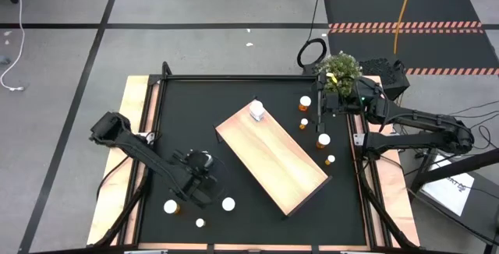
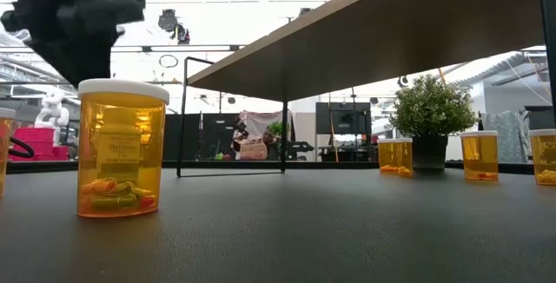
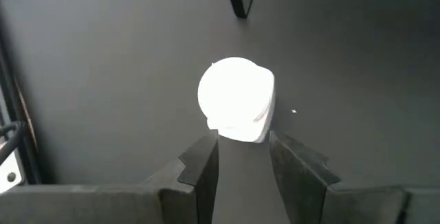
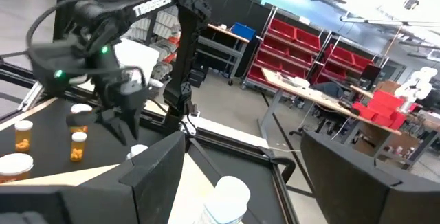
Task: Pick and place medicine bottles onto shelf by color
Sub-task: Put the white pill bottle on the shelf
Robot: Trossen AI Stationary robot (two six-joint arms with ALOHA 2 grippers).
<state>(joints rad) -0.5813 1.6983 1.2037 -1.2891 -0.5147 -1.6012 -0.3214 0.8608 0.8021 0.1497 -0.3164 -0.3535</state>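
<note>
My left gripper (image 3: 240,159) is down at the near left of the table with its jaws open, just short of a white bottle (image 3: 236,100). In my left wrist view the two fingers (image 3: 203,168) sit open just short of the bottle, so I judge this a grip still to be taken, with the lift not yet begun. From above, the same gripper (image 1: 201,172) sits among three loose bottles on the black mat: one with an orange body (image 1: 170,206) to its near left, a white-topped one (image 1: 228,204) to its near right, and a small one (image 1: 199,223) nearer still.

The shelf (image 1: 269,158) lies at an angle across the middle of the table, just right of my left gripper. One white bottle (image 1: 256,112) already stands at its far end. Other orange bottles (image 1: 323,139) wait on the mat at the right, near a small potted plant (image 1: 340,70).

My right gripper (image 4: 240,165) hangs at the far right with its fingers spread wide and nothing between them.

The step in hand is the pick of a white bottle. Next I need to move to it, close my fingers on it, raise it straight up, clear of its neighbours, carry it right and farther over the shelf's raised edge, and set it upright beside the white one already there, so the colours stay grouped.
</note>
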